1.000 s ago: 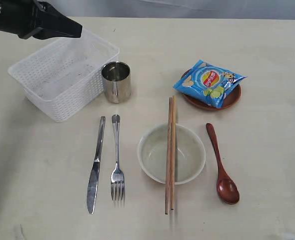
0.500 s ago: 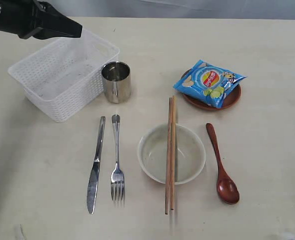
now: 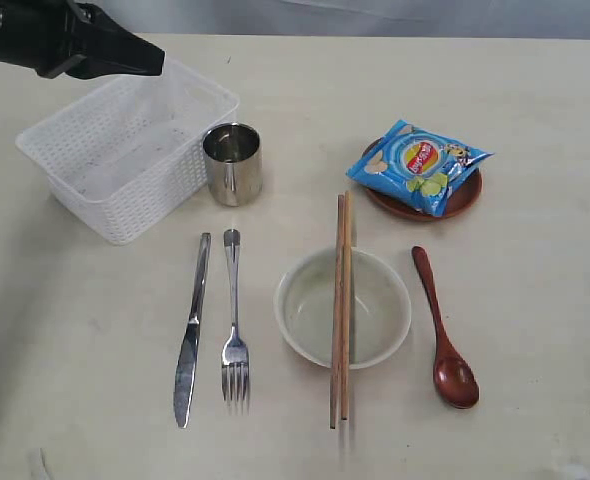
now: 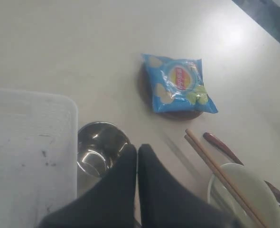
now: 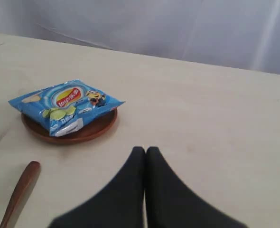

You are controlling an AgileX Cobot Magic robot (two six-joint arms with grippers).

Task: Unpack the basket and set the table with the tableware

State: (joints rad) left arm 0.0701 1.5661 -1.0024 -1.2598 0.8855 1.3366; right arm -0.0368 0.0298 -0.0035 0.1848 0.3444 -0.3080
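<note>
Tableware lies spread on the pale desk [image 3: 545, 110], all of it outside the white basket [image 3: 147, 208], which sits at the upper left of the frame. Just right of the basket, so close that contact cannot be ruled out, the steel cup [image 3: 233, 165] stands upright. Below them, left of centre, the knife [image 3: 189, 340] and fork [image 3: 234, 330] lie side by side but apart. Their handles point toward the top of the frame, with the knife on the left. At lower centre the cream bowl [image 3: 307, 312] sits upright with the two chopsticks [image 3: 341, 300] laid together across its rim, running top to bottom and overhanging both edges. To the bowl's right, apart from it, the red-brown wooden spoon [image 3: 441, 325] lies with its scoop toward the bottom of the frame. Right of centre in the upper half, the small red-brown plate [image 3: 467, 198] carries a blue snack packet [image 3: 418, 163] that covers most of it. The black left arm [image 3: 70, 42] reaches in from the upper left corner, above the basket's far rim. Its wrist camera shows the jaws pressed together, gripping nothing, over the cup and the basket's corner. The right arm's jaws, seen from their own wrist camera, are likewise closed and empty above bare desk, near the plate and packet.
</note>
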